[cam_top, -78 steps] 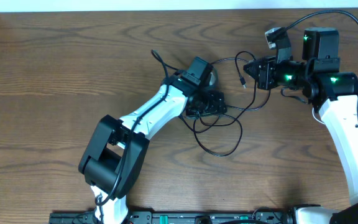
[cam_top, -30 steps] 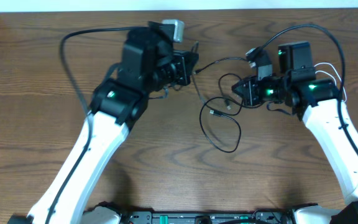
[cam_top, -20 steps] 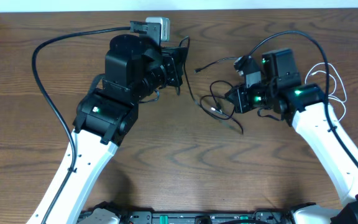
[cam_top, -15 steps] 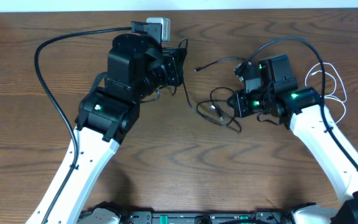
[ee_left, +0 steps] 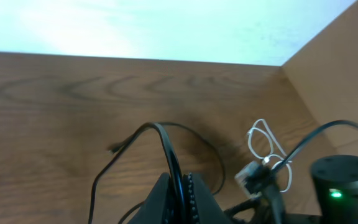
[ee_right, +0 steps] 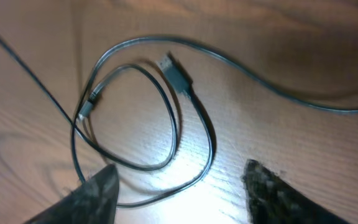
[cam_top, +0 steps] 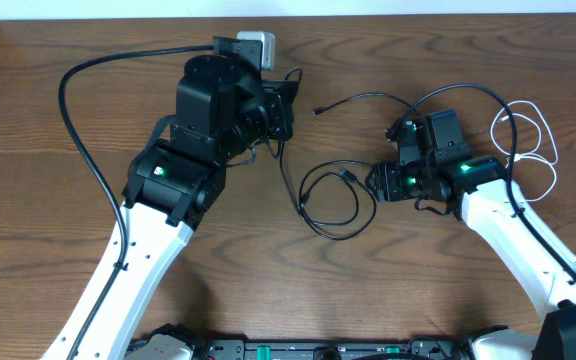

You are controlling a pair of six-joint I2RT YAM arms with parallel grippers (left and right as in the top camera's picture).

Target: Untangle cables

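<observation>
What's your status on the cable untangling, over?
Left gripper shut on black cable. Right gripper open above its loops. White cable lies apart, far right. Nothing blocking.

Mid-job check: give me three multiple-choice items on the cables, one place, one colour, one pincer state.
1. Where does the white cable lie?
A. Beside the right arm.
B. Inside the loop of the black cable.
C. In the left pincer.

2. What colour is the cable in the left pincer?
A. White.
B. Black.
C. Red.

3. How is the right pincer?
A. Shut on a cable.
B. Shut, empty.
C. Open, holding nothing.

Answers:
1 A: it loops right next to that arm.
2 B: the black cable runs up into it, clamped.
3 C: it stands open above the loose loops, gripping nothing.
</observation>
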